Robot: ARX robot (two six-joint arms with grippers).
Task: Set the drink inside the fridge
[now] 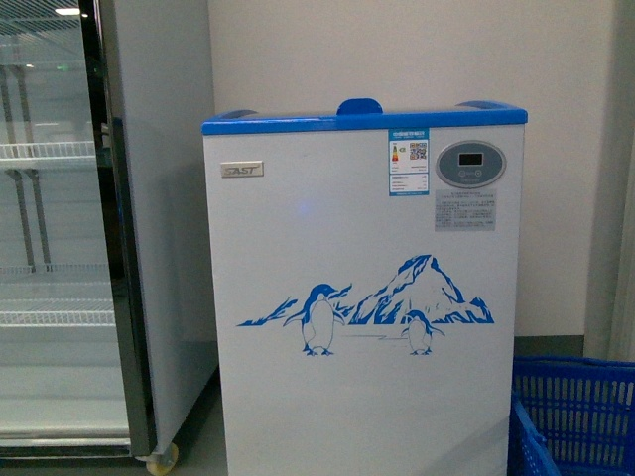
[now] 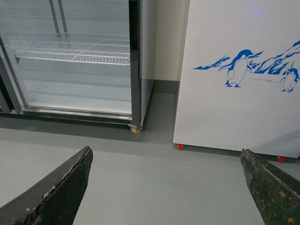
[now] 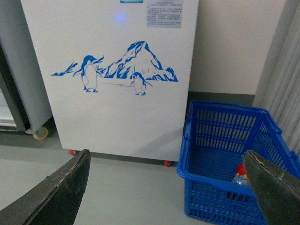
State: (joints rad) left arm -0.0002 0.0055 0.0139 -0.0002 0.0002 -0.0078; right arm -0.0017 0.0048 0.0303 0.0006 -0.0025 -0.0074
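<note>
The fridge (image 1: 362, 297) is a white chest freezer with a blue top rim and a blue penguin-and-mountain picture, straight ahead in the front view. It also shows in the left wrist view (image 2: 239, 93) and the right wrist view (image 3: 112, 79), on small red feet. A drink (image 3: 241, 176) with red and light colours lies inside the blue basket (image 3: 225, 140), partly hidden by a finger. My left gripper (image 2: 166, 187) is open and empty above the grey floor. My right gripper (image 3: 166, 187) is open and empty, near the basket. Neither arm shows in the front view.
A tall grey glass-door cooler (image 1: 60, 228) with wire shelves stands left of the fridge, also in the left wrist view (image 2: 75, 56). The blue basket (image 1: 575, 416) sits on the floor right of the fridge. A white wall is behind.
</note>
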